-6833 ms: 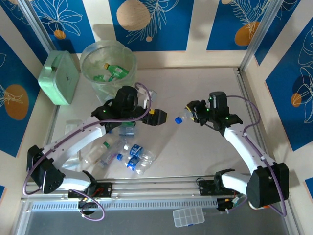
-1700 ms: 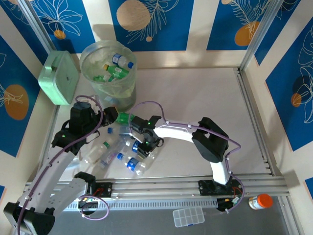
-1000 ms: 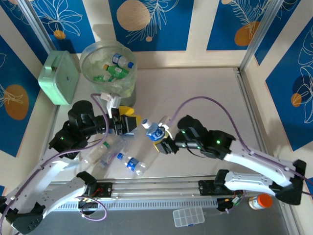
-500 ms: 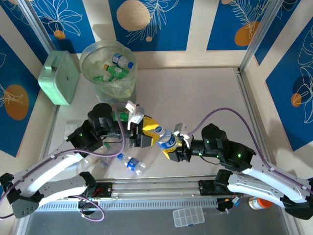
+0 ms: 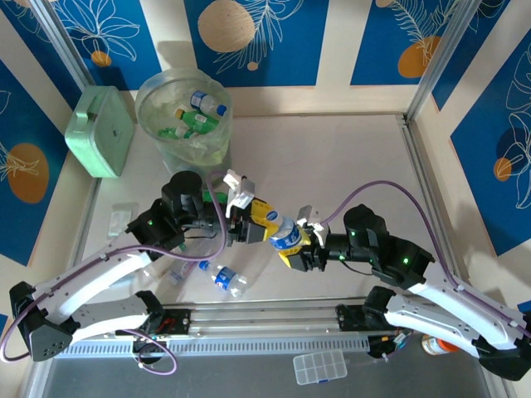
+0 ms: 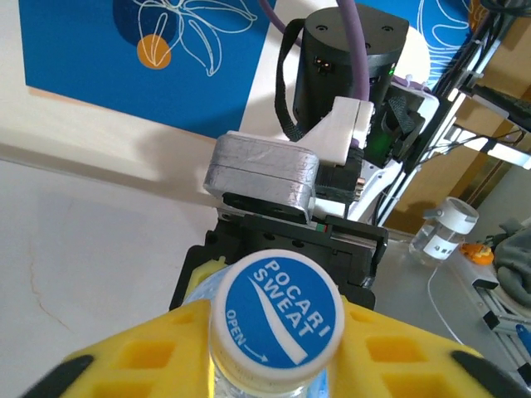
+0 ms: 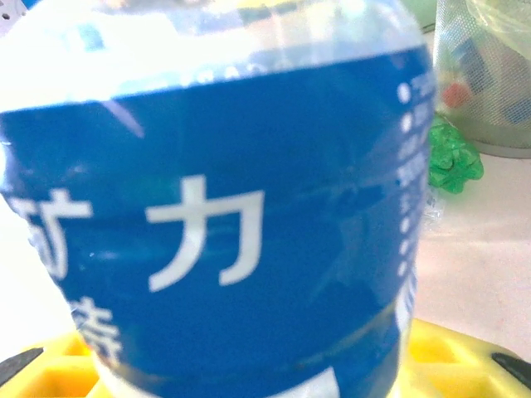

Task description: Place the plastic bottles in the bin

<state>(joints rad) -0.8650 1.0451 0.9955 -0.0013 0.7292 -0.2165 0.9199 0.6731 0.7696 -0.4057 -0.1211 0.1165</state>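
Observation:
A clear bottle with a blue label (image 5: 284, 236) hangs above the table's middle, held from both ends. My right gripper (image 5: 297, 247) is shut on its body; the label (image 7: 216, 215) sits between the yellow fingers (image 7: 452, 356). My left gripper (image 5: 259, 222) is shut on the neck, with yellow pads (image 6: 149, 361) either side, just under the blue-and-white cap (image 6: 276, 308). The bin (image 5: 170, 145) stands at the back left with several bottles (image 5: 203, 104) inside. A blue-labelled bottle (image 5: 222, 278) and a clear one (image 5: 177, 272) lie on the table under the left arm.
A mint green box (image 5: 101, 131) stands left of the bin. A clear compartment case (image 5: 319, 367) lies in front of the rail. An orange-capped jar (image 6: 448, 228) stands off the table's near right. A green plastic piece (image 7: 452, 157) lies near the bin's foot (image 7: 489, 75).
My left gripper has turned to the raised bottle and closed on its neck. The right gripper has kept hold, carrying the bottle up.

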